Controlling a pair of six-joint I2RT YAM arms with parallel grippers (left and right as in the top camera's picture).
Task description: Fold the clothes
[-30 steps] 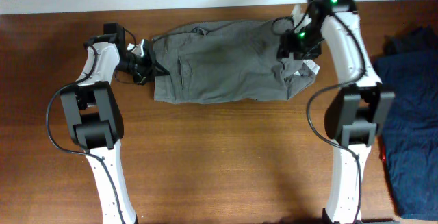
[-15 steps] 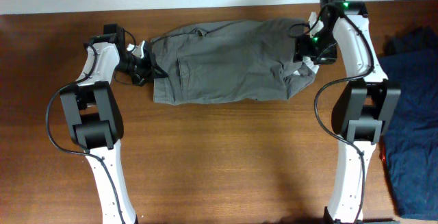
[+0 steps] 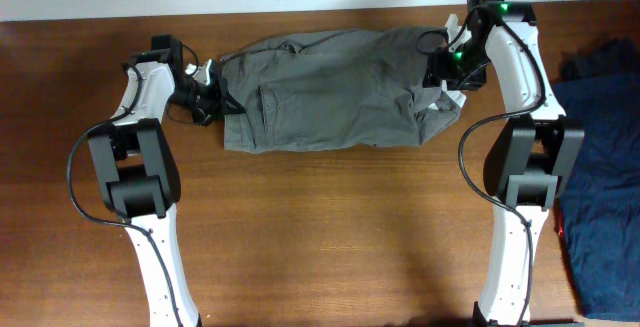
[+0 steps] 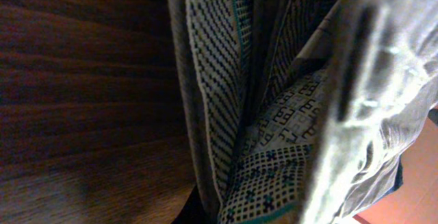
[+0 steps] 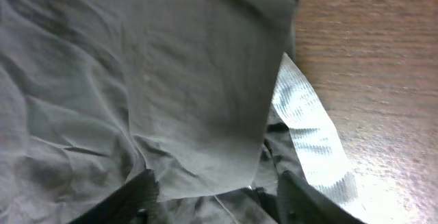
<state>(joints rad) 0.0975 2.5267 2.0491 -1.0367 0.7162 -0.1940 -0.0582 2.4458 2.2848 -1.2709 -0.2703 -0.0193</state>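
Since the frame one second earlier, the right gripper [image 3: 447,65] has shifted slightly right, still over the right end of the clothes [image 3: 330,92]. It now sits at their top right corner. Position of the left gripper [image 3: 208,95] and outline of the clothes are unchanged.

At the right gripper, the fingers [image 5: 145,195] stand spread wide at the bottom of the wrist view and clamp nothing. A grey flap lies between and beyond them. A white ribbed lining [image 5: 308,138] shows to the right of the flap, lying on the table [image 5: 369,59].

At the left gripper, contact is with the left edge of the clothes, left of centre in the overhead frame. Its wrist view is filled at close range by grey fabric and a check-patterned inner lining [image 4: 274,142]. The gripper is closed on the cloth.

Laid flat, the clothes form a wide wrinkled rectangle across the upper centre of the overhead frame, between both grippers. Their right end is bunched.

Navy garments [image 3: 600,167] lie at the right edge, well apart from the clothes.
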